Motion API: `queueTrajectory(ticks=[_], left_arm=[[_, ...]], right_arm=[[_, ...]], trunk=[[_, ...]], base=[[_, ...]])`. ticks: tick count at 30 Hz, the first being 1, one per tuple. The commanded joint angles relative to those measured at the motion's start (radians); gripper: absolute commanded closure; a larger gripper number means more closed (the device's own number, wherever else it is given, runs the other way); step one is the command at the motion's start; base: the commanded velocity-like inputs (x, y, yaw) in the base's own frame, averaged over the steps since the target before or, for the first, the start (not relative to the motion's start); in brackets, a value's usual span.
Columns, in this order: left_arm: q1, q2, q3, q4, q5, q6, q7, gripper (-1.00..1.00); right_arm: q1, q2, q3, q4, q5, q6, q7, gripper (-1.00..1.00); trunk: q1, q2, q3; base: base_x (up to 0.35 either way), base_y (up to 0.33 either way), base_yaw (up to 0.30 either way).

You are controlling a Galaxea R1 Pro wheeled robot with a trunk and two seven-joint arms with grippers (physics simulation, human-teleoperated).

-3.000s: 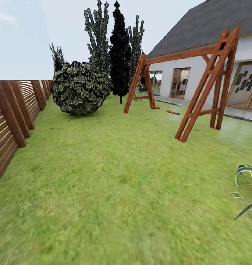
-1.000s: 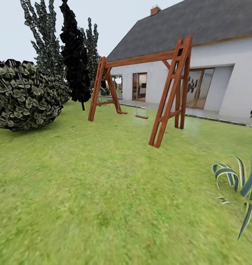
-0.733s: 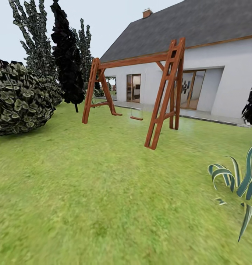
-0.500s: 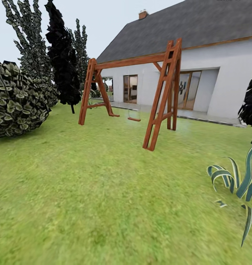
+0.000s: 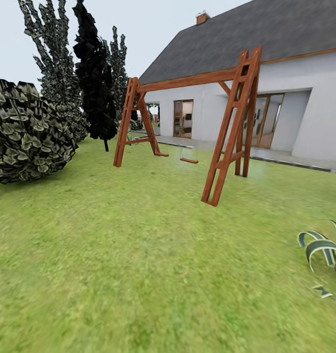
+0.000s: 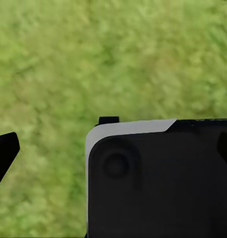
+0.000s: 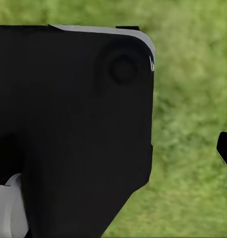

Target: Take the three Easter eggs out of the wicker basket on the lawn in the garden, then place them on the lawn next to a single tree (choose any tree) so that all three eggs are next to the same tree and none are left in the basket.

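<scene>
The Easter eggs and the wicker basket are out of view. The lawn (image 5: 138,255) spreads wide and green ahead of me in the head view. Tall trees with dark, pale-speckled leaves (image 5: 52,63) stand at the far left, their trunks hidden behind a round bush. In the left wrist view, my left gripper (image 6: 113,151) hangs over grass, open, with a dark fingertip (image 6: 4,151) at each edge of the picture and nothing between them. One fingertip (image 7: 225,148) of my right gripper shows at the picture's edge over grass, with nothing held.
A round leafy bush (image 5: 28,132) sits at the left. A black tree with a thin trunk (image 5: 95,83) stands behind it. A wooden swing frame (image 5: 197,122) stands mid-lawn before the white house (image 5: 285,98) and its paved patio (image 5: 285,159). A striped plant (image 5: 324,250) is at the right.
The whole view swung right, losing the fence, then back a little left in the last half second. The swing and striped plant have slid toward the right edge. That is camera motion.
</scene>
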Motion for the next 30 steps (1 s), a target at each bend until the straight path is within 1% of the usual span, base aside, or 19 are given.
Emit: queueTrajectory(ticks=[1,5,10,27,30], left_arm=[[-0.001,0.0,-0.001,0.001,0.0,-0.004,0.0,-1.0],[-0.001,0.0,-0.001,0.001,0.0,-0.017,-0.001,-1.0],[-0.001,0.0,-0.001,0.001,0.0,-0.031,-0.001,-1.0],[-0.001,0.0,-0.001,0.002,0.0,-0.034,0.0,-1.0],[-0.001,0.0,-0.001,0.001,-0.001,-0.035,0.003,-1.0]], right_arm=[[0.0,0.0,0.0,-0.001,0.0,-0.002,0.0,-1.0],[0.0,0.0,0.001,0.001,0.0,-0.002,0.0,-1.0],[0.0,0.0,0.001,0.002,0.0,-0.001,0.0,-1.0],[0.0,0.0,0.001,0.004,0.0,-0.001,0.0,-1.0],[0.0,0.0,0.0,0.005,0.0,-0.001,0.0,-1.0]], trunk=[[0.001,-0.001,-0.001],[0.001,-0.001,-0.001],[0.001,-0.001,-0.001],[0.001,-0.001,-0.001],[0.001,-0.001,-0.001]], base=[[0.25,0.044,0.172],[0.165,0.02,0.178],[0.056,0.005,0.184],[0.006,0.0,0.185],[0.117,-0.023,0.085]])
